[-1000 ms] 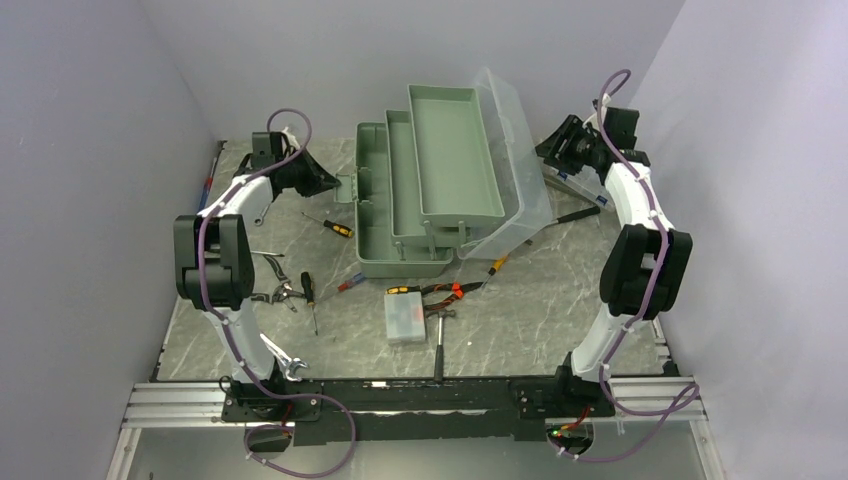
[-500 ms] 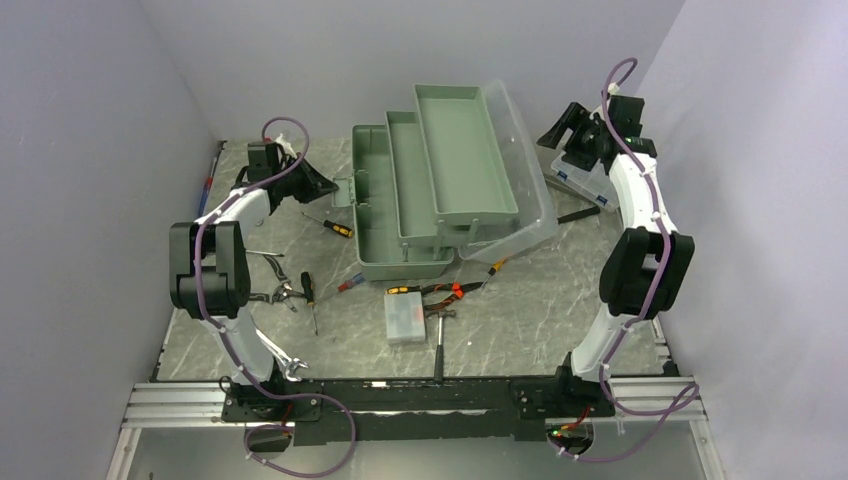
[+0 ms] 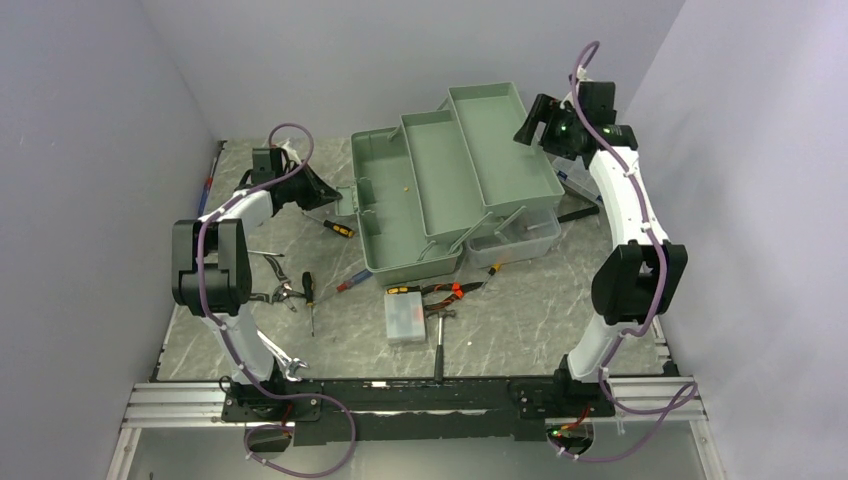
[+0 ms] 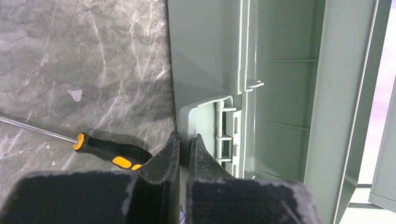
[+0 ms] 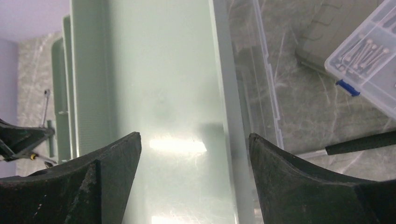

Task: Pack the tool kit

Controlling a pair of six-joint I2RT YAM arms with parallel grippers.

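The tool kit [image 3: 400, 215] is a sage-green box standing open in the middle of the table, its two trays [image 3: 500, 150] fanned out to the right. Its clear lid [image 3: 520, 236] lies flat on the right. My left gripper [image 3: 335, 193] is shut on the green front latch [image 4: 205, 119] at the box's left end. In the left wrist view the gripper [image 4: 184, 140] pinches the latch flap between its fingertips. My right gripper [image 3: 528, 128] hovers open over the top tray's far end, and in the right wrist view the gripper [image 5: 194, 136] holds nothing above the tray [image 5: 163, 93].
Loose tools lie around: a black-and-yellow screwdriver [image 3: 335, 227], pliers [image 3: 275, 290], another screwdriver [image 3: 308, 290], a small translucent case [image 3: 405, 317], a hammer [image 3: 438, 345], a wrench [image 3: 285, 362]. A clear organizer [image 5: 369, 70] with blue latches sits at the far right, next to a black handle [image 5: 359, 142].
The lid has swung down flat to the right and the trays have fanned fully out. My right gripper opened and rose off the lid. The left gripper kept hold of the latch.
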